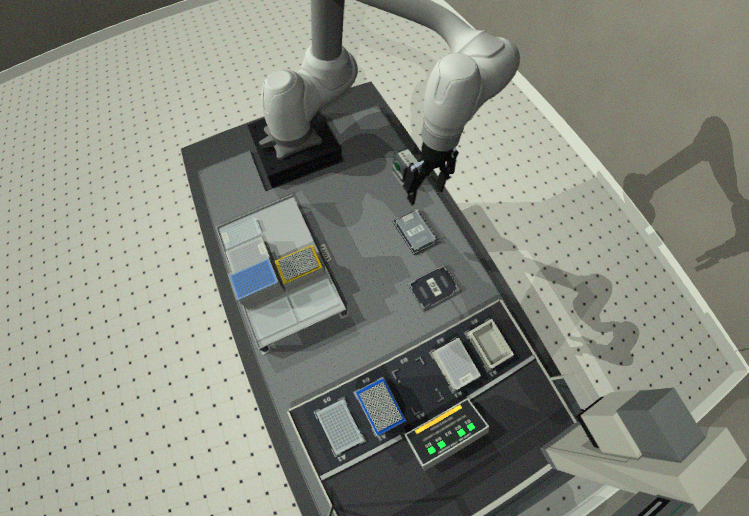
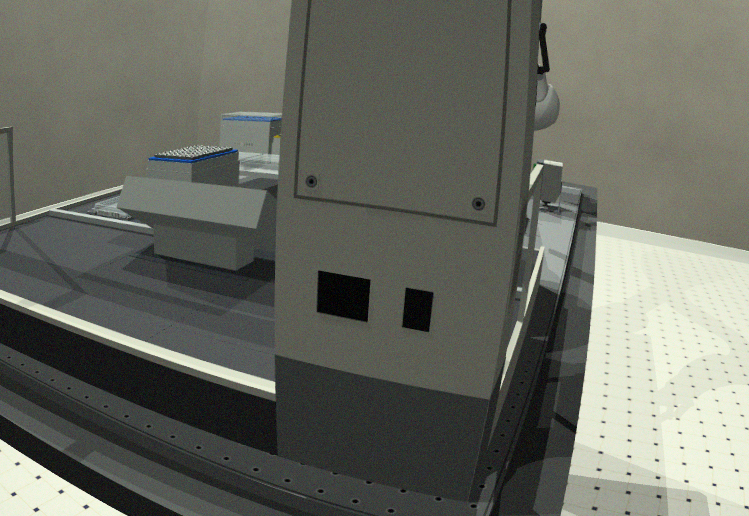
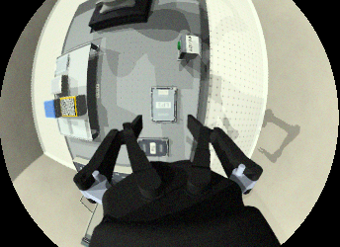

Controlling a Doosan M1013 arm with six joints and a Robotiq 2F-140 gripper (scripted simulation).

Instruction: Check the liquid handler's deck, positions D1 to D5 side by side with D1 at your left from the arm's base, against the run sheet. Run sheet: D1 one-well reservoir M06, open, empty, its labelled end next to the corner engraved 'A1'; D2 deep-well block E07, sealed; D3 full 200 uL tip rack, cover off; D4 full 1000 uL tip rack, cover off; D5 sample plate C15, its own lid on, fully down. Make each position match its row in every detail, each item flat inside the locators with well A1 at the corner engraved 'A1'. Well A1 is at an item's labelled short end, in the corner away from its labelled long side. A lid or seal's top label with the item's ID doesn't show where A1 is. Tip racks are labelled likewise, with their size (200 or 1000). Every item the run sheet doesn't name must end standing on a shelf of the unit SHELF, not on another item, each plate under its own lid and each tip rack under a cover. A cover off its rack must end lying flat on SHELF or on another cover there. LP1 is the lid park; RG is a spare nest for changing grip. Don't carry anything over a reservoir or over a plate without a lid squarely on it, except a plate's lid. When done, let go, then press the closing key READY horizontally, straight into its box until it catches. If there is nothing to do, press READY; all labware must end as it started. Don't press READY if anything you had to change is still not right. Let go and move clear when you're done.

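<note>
My gripper [image 1: 427,177] [image 3: 164,121] is open and empty. It hangs high over the table's right side, just beside the READY box [image 1: 401,165] [image 3: 189,46] with its green key. Along the deck stand an open reservoir [image 1: 489,344], a white sealed block [image 1: 455,363], an empty nest [image 1: 418,385], a blue-rimmed tip rack [image 1: 380,405] [image 2: 191,154] with no cover, and a clear-lidded plate [image 1: 339,430]. A grey flat item with a top label [image 1: 415,230] [image 3: 164,104] lies in the lid park. The dark spare nest [image 1: 433,289] [image 3: 153,146] holds nothing.
The shelf unit [image 1: 317,300] [image 3: 81,68] carries a blue-covered rack [image 1: 252,279] [image 2: 250,130], a yellow-rimmed uncovered tip rack [image 1: 298,264] and two pale plates [image 1: 240,230]. A status panel [image 1: 446,434] with green lights stands before the deck. A tall grey cabinet [image 2: 399,212] blocks most of the exterior view.
</note>
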